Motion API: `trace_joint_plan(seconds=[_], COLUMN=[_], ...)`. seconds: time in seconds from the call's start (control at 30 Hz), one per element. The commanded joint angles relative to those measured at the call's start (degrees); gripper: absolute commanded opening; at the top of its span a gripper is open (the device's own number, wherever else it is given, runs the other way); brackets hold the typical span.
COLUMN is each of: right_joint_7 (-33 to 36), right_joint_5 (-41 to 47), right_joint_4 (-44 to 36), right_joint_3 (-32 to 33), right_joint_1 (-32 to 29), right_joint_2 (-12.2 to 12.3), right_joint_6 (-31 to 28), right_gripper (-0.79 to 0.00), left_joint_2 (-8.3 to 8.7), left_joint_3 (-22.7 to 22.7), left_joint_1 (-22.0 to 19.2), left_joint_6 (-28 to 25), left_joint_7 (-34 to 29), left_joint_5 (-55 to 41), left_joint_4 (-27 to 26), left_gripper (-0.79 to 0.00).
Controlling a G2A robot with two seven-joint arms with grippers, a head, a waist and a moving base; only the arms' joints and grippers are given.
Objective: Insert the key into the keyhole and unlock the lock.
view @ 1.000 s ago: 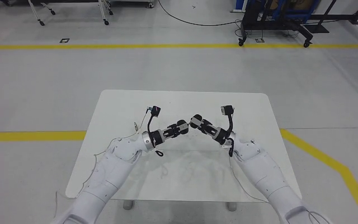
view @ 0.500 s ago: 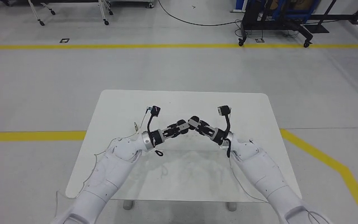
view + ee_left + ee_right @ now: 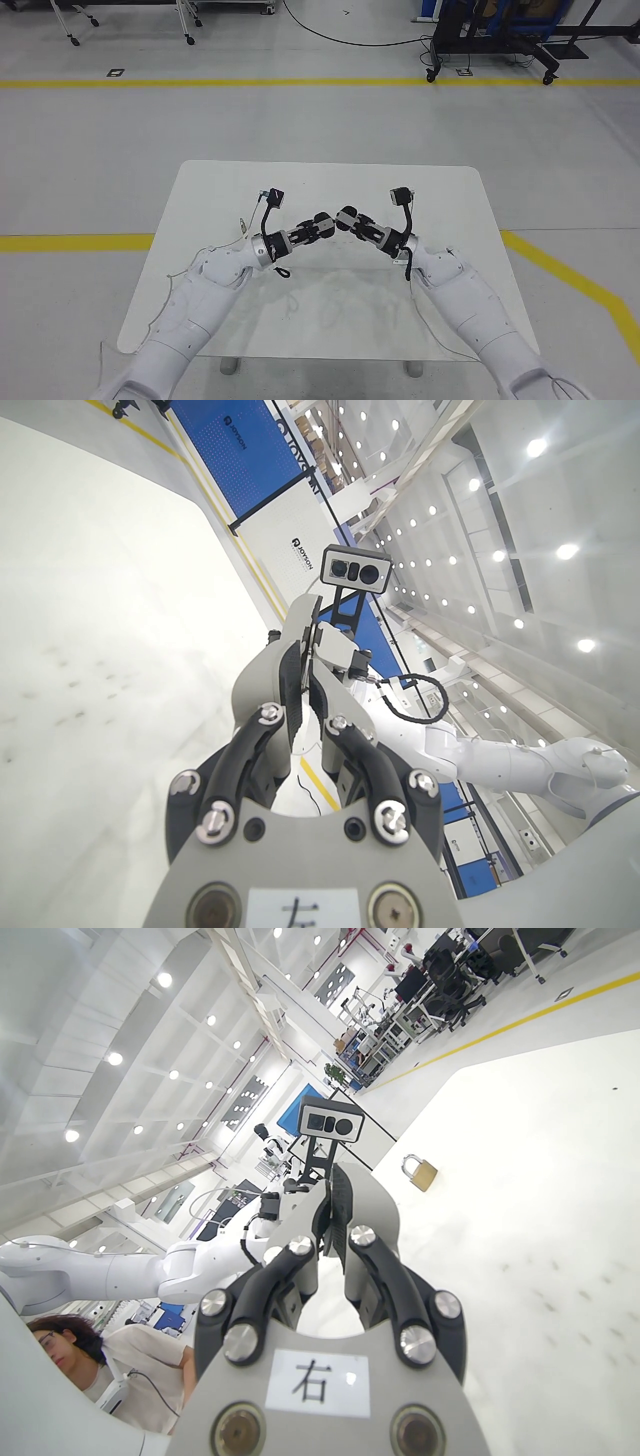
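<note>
1. Top view: the left gripper [image 3: 322, 223] and right gripper [image 3: 347, 216] meet tip to tip above the middle of the white table [image 3: 420, 190]. The padlock [image 3: 241, 224] lies apart from them, on the left arm's side.
2. Left wrist view: the left gripper [image 3: 305, 637] has its fingers pressed together over the table [image 3: 100, 575]. Whether they pinch anything cannot be told.
3. Right wrist view: the right gripper [image 3: 332, 1185] has its fingers clenched. The brass padlock [image 3: 422, 1174] lies flat on the table [image 3: 550, 1153] with its shackle closed.
</note>
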Motion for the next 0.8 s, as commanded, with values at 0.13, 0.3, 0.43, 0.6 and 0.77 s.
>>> trace_joint_plan(seconds=[0.13,0.3,0.43,0.6,0.77], right_joint_7=[-0.2,0.0,-0.1,1.0,6.0], right_joint_5=[-0.5,-1.1,-3.9,-9.9,-12.3], right_joint_4=[-0.7,-1.4,-2.4,-4.9,-7.9], right_joint_3=[0.4,0.9,2.2,4.8,6.6], right_joint_1=[-0.4,-1.0,-1.5,-3.0,-4.7], right_joint_2=[0.2,0.5,1.0,2.3,3.6], right_joint_6=[0.6,1.2,2.4,3.4,6.1], right_gripper=[-0.65,-0.597,-0.545,-0.529,-0.502], left_joint_2=[-0.01,0.02,0.24,1.17,1.66], left_joint_3=[-0.4,-0.8,-1.6,-2.7,-2.9], left_joint_1=[-0.1,-0.2,-0.7,-1.7,-2.1], left_joint_6=[-0.4,-1.1,-2.2,-3.0,-4.6], left_joint_7=[-0.4,-0.5,-0.9,-5.3,-10.7], left_joint_5=[-1.0,-1.1,-0.6,3.6,2.2], left_joint_4=[0.4,0.9,1.7,2.4,2.8], left_gripper=[-0.785,-0.785,-0.785,-0.785,-0.785])
